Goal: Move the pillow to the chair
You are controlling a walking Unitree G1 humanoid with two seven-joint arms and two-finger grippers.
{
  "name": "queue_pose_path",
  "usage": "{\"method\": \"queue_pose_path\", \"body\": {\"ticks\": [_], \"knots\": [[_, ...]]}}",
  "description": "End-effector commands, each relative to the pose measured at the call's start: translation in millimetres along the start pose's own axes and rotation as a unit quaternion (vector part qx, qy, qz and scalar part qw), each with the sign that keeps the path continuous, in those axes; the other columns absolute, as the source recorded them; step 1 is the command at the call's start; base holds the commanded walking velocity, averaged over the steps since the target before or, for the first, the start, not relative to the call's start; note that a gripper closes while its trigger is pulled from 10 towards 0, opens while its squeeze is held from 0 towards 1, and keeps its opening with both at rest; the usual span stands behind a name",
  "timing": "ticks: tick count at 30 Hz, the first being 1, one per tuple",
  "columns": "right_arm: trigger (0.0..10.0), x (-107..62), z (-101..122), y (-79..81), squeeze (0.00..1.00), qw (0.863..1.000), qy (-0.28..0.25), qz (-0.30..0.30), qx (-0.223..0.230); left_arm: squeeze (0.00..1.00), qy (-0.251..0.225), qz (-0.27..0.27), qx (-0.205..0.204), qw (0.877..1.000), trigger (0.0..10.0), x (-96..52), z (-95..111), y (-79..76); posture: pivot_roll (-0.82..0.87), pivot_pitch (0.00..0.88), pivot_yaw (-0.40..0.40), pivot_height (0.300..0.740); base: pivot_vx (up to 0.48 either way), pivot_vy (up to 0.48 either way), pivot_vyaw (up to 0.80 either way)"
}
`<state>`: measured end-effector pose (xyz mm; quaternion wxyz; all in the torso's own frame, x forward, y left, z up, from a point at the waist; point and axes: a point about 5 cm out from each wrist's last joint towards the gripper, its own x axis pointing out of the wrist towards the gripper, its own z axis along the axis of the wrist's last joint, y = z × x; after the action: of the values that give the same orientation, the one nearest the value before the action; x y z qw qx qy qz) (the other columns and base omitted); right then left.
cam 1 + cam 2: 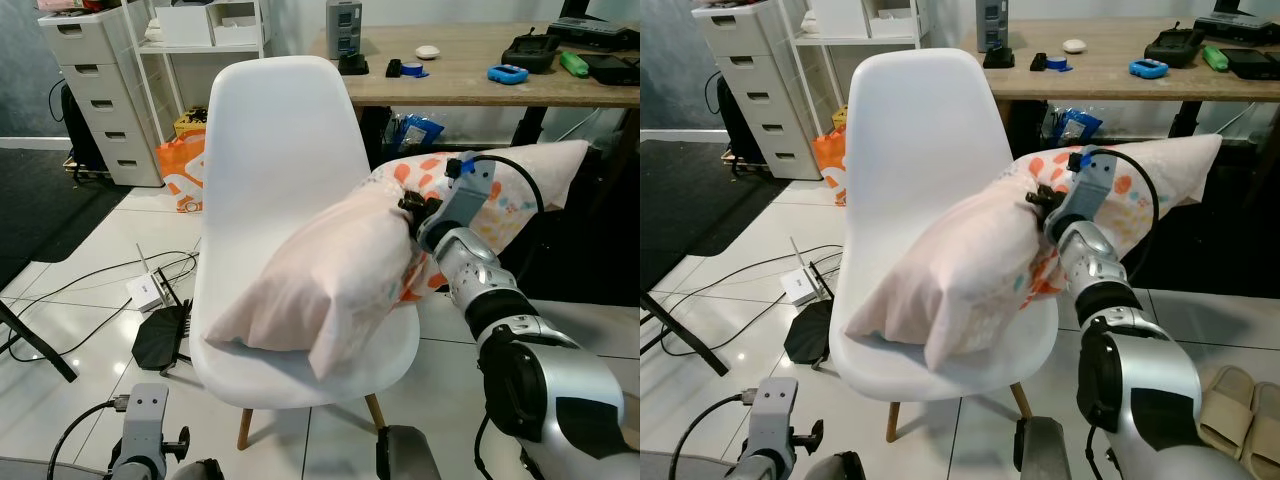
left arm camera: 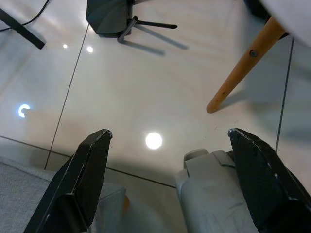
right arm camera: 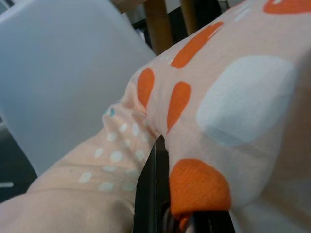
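Right pincer (image 1: 408, 212) clamped, left pincer (image 2: 170, 179) agape.

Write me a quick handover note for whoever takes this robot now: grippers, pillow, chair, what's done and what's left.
Right gripper: shut on the pillow, pinching its fabric near the middle.
Left gripper: open, hanging idle low over the floor tiles, by a wooden chair leg.
Pillow: its lower end rests on the seat of the white chair; the upper end sticks out past the chair's right side toward the desk.
Done: pillow brought to the chair, partly set down.
Left: settle it fully onto the seat, release, draw the right arm back.
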<state>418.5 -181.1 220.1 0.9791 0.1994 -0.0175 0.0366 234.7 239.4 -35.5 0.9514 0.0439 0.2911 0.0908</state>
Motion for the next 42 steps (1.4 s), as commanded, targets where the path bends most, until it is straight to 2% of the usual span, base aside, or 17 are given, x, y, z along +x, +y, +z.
{"method": "queue_pose_path", "body": {"ticks": [1, 2, 6, 8, 9, 12, 14, 18, 22, 25, 30, 33, 35, 39, 40, 41, 42], "knots": [[10.0, 0.6, 0.3, -1.8, 0.00, 0.999, 0.003, -0.019, 0.042, 0.00, 0.009, 0.004, 0.016, 1.000, 10.0, -2.6, -5.8, 8.1, -0.07, 0.083, 0.057, 0.495, 0.000, 0.000, 0.00], [10.0, 2.0, 9.2, -1.9, 0.00, 0.996, -0.015, -0.020, 0.089, 0.00, 0.008, 0.004, 0.017, 1.000, 10.0, -2.4, -5.2, 8.1, -0.07, 0.088, 0.056, 0.490, 0.000, 0.000, 0.00], [10.0, 5.8, 20.8, 10.4, 0.00, 0.986, -0.037, 0.021, 0.162, 0.00, 0.007, 0.003, 0.017, 1.000, 10.0, -1.8, -3.9, 8.2, -0.07, 0.091, 0.057, 0.476, 0.000, 0.000, 0.00], [10.0, 8.1, 1.7, 53.1, 0.00, 0.980, 0.037, 0.155, 0.122, 0.00, 0.007, 0.004, 0.017, 1.000, 10.0, -1.7, -3.4, 8.6, -0.08, 0.094, 0.059, 0.476, 0.000, 0.000, 0.00], [10.0, 8.1, 1.7, 53.1, 0.00, 0.980, 0.037, 0.155, 0.122, 0.00, 0.007, 0.004, 0.017, 1.000, 10.0, -1.7, -3.4, 8.6, -0.08, 0.094, 0.059, 0.476, 0.000, 0.000, 0.00], [10.0, 3.7, -15.5, 93.8, 0.00, 0.954, 0.087, 0.276, 0.076, 0.00, 0.006, 0.003, 0.016, 1.000, 10.0, -1.8, -3.5, 8.6, -0.08, 0.095, 0.055, 0.476, 0.000, 0.000, 0.00], [10.0, 2.6, -18.3, 102.5, 0.00, 0.949, 0.092, 0.295, 0.064, 0.00, 0.006, 0.003, 0.016, 1.000, 10.0, -1.9, -3.7, 8.4, -0.07, 0.093, 0.054, 0.476, 0.000, 0.000, 0.00], [10.0, 3.7, -19.1, 106.1, 0.00, 0.954, 0.087, 0.281, 0.067, 0.00, 0.007, 0.003, 0.015, 1.000, 10.0, -2.4, -4.8, 8.0, -0.07, 0.085, 0.052, 0.476, 0.000, 0.000, 0.00], [10.0, 7.6, -11.3, 93.3, 0.00, 0.970, 0.058, 0.224, 0.079, 0.00, 0.007, 0.003, 0.014, 1.000, 10.0, -2.8, -5.9, 6.8, -0.08, 0.069, 0.045, 0.476, 0.000, 0.000, 0.00], [10.0, 12.3, 21.6, 68.9, 0.00, 0.982, -0.016, 0.163, 0.098, 0.00, 0.008, 0.003, 0.014, 1.000, 10.0, -3.1, -6.8, 5.6, -0.08, 0.058, 0.040, 0.476, 0.000, 0.000, 0.00], [10.0, 13.1, 55.5, 59.6, 0.00, 0.978, -0.070, 0.159, 0.114, 0.00, 0.008, 0.002, 0.014, 1.000, 10.0, -2.9, -6.6, 5.1, -0.08, 0.056, 0.039, 0.476, 0.000, 0.000, 0.00], [10.0, 12.4, 80.9, 65.6, 0.00, 0.968, -0.107, 0.189, 0.124, 0.00, 0.008, 0.001, 0.014, 1.000, 10.0, -2.9, -6.5, 5.5, -0.08, 0.057, 0.041, 0.476, 0.000, 0.000, 0.00], [10.0, 10.8, 98.9, 85.6, 0.00, 0.951, -0.117, 0.254, 0.133, 0.00, 0.009, 0.001, 0.015, 1.000, 10.0, -3.0, -6.6, 6.2, -0.08, 0.056, 0.046, 0.476, 0.000, 0.000, 0.00], [10.0, 9.3, 96.1, 110.5, 0.00, 0.937, -0.091, 0.317, 0.111, 0.00, 0.009, 0.002, 0.016, 1.000, 10.0, -3.0, -6.7, 6.9, -0.08, 0.057, 0.047, 0.476, 0.000, 0.000, 0.00], [10.0, 7.1, 82.4, 132.4, 0.00, 0.924, -0.057, 0.368, 0.080, 0.00, 0.009, 0.003, 0.016, 1.000, 10.0, -3.1, -6.9, 7.3, -0.08, 0.053, 0.047, 0.476, 0.000, 0.000, 0.00], [10.0, 7.1, 82.4, 132.4, 0.00, 0.924, -0.057, 0.368, 0.080, 0.00, 0.009, 0.003, 0.016, 1.000, 10.0, -3.1, -6.9, 7.3, -0.08, 0.053, 0.047, 0.476, 0.000, 0.000, 0.00], [10.0, 4.5, 72.9, 144.8, 0.00, 0.912, -0.041, 0.402, 0.069, 0.00, 0.009, 0.003, 0.016, 1.000, 10.0, -3.2, -7.0, 7.3, -0.08, 0.054, 0.046, 0.476, 0.000, 0.000, 0.00]]}}
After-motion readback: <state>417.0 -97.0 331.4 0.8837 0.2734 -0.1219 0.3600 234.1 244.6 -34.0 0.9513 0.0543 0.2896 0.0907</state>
